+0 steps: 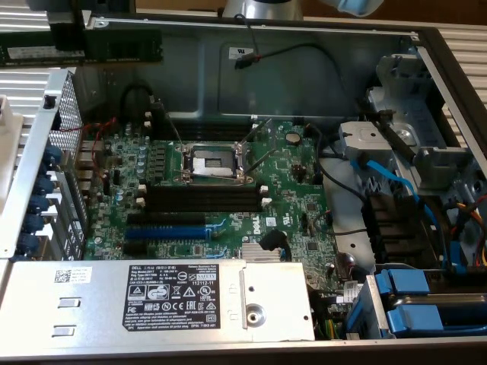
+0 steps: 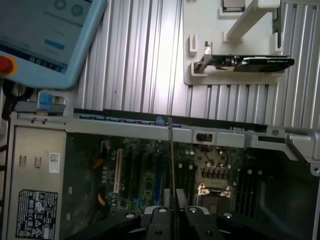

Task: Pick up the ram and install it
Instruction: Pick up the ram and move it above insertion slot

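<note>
The ram point(image 1: 122, 47) is a long green stick held level at the exterior view's upper left, above the back edge of the open computer case and clear of the motherboard point(image 1: 297, 205). My gripper point(image 1: 67, 42) is shut on it near its middle. In the wrist view the ram point(image 2: 171, 165) shows edge-on as a thin line rising from between the two black fingers point(image 2: 159, 220), with my gripper point(image 2: 175, 222) closed around it. The black memory slots point(image 1: 202, 199) with white end clips lie below the CPU socket point(image 1: 213, 161), with nothing in them.
A blue expansion slot point(image 1: 166, 228) lies beside the memory slots. The labelled power supply point(image 1: 183, 300) fills the case's near edge. Blue drive carriers point(image 1: 426, 308) and cables crowd the exterior view's right. Outside the case, a teach pendant point(image 2: 45, 35) and a white tray point(image 2: 200, 75) lie on the ribbed table.
</note>
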{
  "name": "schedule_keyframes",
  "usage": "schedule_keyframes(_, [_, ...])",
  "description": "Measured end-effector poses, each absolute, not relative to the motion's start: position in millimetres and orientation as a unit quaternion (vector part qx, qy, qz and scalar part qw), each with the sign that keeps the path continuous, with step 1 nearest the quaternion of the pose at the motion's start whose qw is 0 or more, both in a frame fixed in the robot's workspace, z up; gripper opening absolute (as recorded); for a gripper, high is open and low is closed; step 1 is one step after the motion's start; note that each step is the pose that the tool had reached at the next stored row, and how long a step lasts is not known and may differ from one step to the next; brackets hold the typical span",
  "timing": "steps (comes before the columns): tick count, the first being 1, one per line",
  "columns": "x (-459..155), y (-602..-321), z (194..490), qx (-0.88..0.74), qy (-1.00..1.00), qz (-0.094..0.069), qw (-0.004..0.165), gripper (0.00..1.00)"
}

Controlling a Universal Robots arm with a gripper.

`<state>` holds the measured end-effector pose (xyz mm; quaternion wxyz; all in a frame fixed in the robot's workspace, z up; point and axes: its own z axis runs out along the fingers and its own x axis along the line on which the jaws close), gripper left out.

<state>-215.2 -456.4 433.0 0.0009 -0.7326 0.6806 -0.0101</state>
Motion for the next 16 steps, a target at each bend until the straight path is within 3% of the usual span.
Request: schedule_keyframes(16, [-163.6, -454.9, 435.5, -0.732, 0.682, -0.017, -0.007, 0.15])
